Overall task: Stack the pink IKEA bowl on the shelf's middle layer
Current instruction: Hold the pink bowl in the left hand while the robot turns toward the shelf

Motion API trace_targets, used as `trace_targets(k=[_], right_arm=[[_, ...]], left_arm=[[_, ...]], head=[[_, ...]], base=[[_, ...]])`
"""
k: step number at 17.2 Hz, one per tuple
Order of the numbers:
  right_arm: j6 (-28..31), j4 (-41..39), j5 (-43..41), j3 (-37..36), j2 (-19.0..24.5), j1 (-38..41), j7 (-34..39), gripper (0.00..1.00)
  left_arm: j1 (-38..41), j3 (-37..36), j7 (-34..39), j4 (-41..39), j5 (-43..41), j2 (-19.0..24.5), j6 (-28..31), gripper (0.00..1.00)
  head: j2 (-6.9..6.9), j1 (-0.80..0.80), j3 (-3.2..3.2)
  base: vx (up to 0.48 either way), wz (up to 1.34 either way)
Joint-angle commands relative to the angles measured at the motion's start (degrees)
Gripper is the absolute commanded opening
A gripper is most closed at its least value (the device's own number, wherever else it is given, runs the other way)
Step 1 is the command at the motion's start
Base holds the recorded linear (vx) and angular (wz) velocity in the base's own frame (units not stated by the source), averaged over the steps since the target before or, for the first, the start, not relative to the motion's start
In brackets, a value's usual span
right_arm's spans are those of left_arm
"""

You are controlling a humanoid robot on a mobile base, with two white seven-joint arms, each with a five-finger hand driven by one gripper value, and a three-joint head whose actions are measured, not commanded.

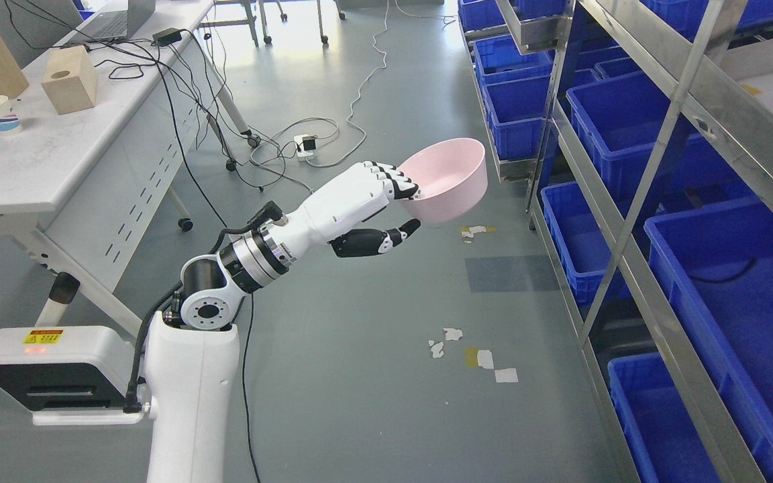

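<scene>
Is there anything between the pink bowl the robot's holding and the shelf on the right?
Nothing visible stands in the open air between the pink bowl, held in the left hand, and the metal shelf. At the shelf itself, a slanted brace crosses the front and blue bins sit on the layers in view.

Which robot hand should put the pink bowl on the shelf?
Left. The left robot hand already grips the round pink plastic bowl by its rim, held up beside the metal shelf rack. No right arm shows.

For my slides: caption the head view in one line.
Left hand holds the pink bowl by its rim above the floor, beside the shelf of blue bins.
</scene>
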Motion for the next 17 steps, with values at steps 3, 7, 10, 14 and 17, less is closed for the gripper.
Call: trace_targets(k=[3, 7, 10, 14, 17], right_arm=[[-0.04, -1.00, 0.00, 0.00, -1.00, 0.19, -0.12, 1.00], [-0.04, -1.00, 0.00, 0.00, -1.00, 0.19, -0.03, 1.00], [-0.04, -1.00, 0.00, 0.00, -1.00, 0.28, -0.03, 1.00], [-0.04, -1.00, 0.00, 0.00, -1.00, 0.28, -0.03, 1.00], [-0.04, -1.00, 0.00, 0.00, -1.00, 0.28, -0.03, 1.00]], left_arm=[[0.01, -0.13, -0.03, -0.12, 0.07, 1.00, 0.00, 0.06], [-0.16, -0.04, -0.03, -0.12, -0.02, 1.00, 0.00, 0.06], [-0.51, -0.04, -0.03, -0.12, -0.02, 1.00, 0.00, 0.06], [-1.13, -0.13, -0.03, -0.12, -0.02, 1.00, 0.00, 0.06], [-1.48, -0.22, -0.03, -0.03, -0.02, 1.00, 0.00, 0.06]], head=[[0.00, 0.00, 0.00], [0.00, 0.00, 0.00], [0.00, 0.00, 0.00], [0.00, 0.00, 0.00], [0.00, 0.00, 0.00]], base=[[0.375, 0.09], [0.318, 0.14], [0.332, 0.14], [0.353, 0.09], [0.341, 0.11]])
